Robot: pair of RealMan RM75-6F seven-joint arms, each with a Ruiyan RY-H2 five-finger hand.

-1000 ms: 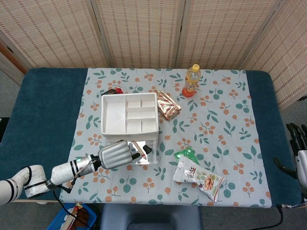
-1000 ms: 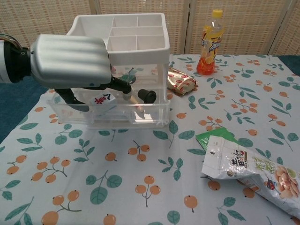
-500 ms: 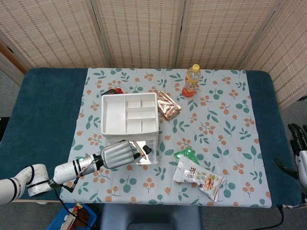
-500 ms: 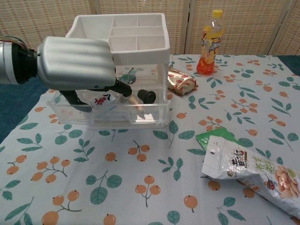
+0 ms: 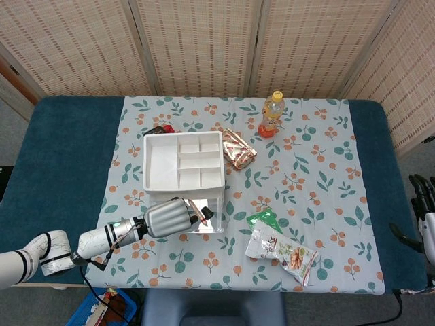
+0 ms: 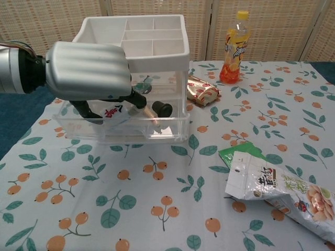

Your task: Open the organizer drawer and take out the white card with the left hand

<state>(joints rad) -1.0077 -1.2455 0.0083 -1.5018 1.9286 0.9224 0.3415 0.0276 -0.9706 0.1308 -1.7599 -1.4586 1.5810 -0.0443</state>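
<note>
Left hand [image 6: 86, 70] down over the pulled-out clear drawer [image 6: 157, 130] of the white organizer [image 6: 136, 39], back of the hand up, fingers curled into the tray. White card [image 6: 114, 111] with red print sitting in the drawer's left part, right under those fingers and touching them; whether actually pinched or only pressed, impossible to tell from either view. Same hand [image 5: 166, 216] seen from the head camera at the organizer's front edge, covering the drawer's left half. Also in the drawer, right of the card: a slim pale stick [image 6: 149, 111] and a small black round piece [image 6: 163, 108]. Right hand [image 5: 423, 204] far off at the table's right edge, only partly in frame, fingers pointing up and spread, holding nothing. Elsewhere on the floral cloth [image 6: 157, 209]: orange drink bottle [image 6: 234, 48] upright behind the organizer to the right, a shiny snack packet [image 6: 203, 90] near it, a snack bag [image 6: 277, 191] lying over a green packet [image 6: 235, 152] at front right.
</note>
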